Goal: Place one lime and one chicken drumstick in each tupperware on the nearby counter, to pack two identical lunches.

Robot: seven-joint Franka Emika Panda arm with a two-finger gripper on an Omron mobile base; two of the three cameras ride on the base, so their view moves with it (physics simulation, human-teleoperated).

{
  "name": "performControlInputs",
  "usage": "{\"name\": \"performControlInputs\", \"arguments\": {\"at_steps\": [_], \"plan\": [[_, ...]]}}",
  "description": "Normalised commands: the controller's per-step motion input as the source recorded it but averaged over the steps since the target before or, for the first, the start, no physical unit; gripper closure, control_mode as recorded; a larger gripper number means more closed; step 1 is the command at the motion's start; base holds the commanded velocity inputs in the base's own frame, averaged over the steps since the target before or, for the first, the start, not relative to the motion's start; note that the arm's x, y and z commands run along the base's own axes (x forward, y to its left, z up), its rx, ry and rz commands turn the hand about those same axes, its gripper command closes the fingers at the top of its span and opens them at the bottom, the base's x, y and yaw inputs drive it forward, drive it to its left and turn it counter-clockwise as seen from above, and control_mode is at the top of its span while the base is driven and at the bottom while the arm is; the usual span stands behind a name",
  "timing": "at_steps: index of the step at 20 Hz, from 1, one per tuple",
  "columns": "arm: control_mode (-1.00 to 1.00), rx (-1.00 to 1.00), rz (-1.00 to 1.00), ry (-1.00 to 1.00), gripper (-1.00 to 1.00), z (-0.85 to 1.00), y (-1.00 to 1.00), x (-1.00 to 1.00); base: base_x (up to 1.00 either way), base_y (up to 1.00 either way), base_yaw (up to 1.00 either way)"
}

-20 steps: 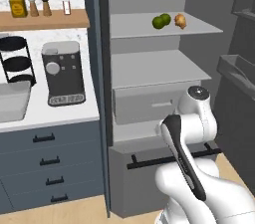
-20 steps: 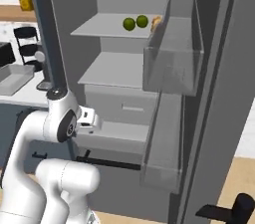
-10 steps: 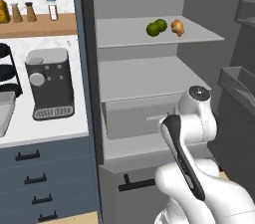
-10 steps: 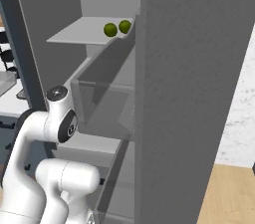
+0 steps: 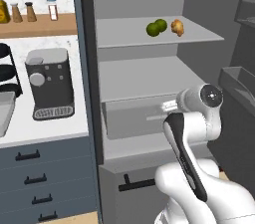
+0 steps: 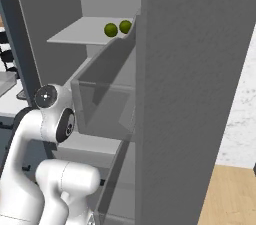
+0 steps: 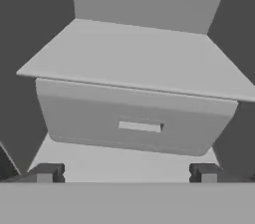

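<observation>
Two limes [image 5: 153,29] [image 5: 161,24] lie side by side on the upper shelf of an open fridge, with one chicken drumstick [image 5: 177,27] just right of them. The same limes [image 6: 111,30] [image 6: 125,26] appear in the right base view. My gripper [image 7: 125,173] is open and holds nothing; it points into the fridge at a grey drawer [image 7: 137,126] under the middle shelf, well below the food. In the left base view the hand [image 5: 172,104] hovers in front of that drawer. A light-grey tupperware tray [image 5: 4,112] peeks in at the left on the white counter [image 5: 45,129].
A coffee machine [image 5: 48,83] and a black tiered rack [image 5: 5,71] stand on the counter, under a wooden shelf [image 5: 45,20] with bottles. The open fridge door [image 6: 195,94] with its clear bins stands close on the right. Dark drawers [image 5: 35,183] sit below the counter.
Both base views have slid sideways, so the base has driven right: the fridge now sits central and closer. The wrist has turned and the gripper stays open.
</observation>
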Motion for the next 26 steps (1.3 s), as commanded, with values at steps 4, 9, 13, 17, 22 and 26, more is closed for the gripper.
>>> {"name": "performControlInputs", "arguments": {"at_steps": [4,9,13,17,22,26], "plan": [[-1.00,0.00,0.00,-0.42,-1.00,0.97,0.00,0.16,0.00,0.00,0.00],[-1.00,0.05,-0.06,-0.33,-1.00,1.00,0.00,-0.01,0.00,0.00,0.00],[-1.00,0.16,-0.08,-0.01,-1.00,0.99,0.10,-0.17,0.00,0.00,0.00],[-1.00,0.14,-0.02,0.13,-1.00,0.93,0.03,-0.15,0.00,0.00,0.00],[-1.00,0.01,0.00,0.25,-1.00,0.56,0.12,-0.15,0.00,0.00,0.00],[-1.00,-0.01,0.02,0.14,-1.00,0.05,0.16,0.02,0.00,0.00,0.00]]}}
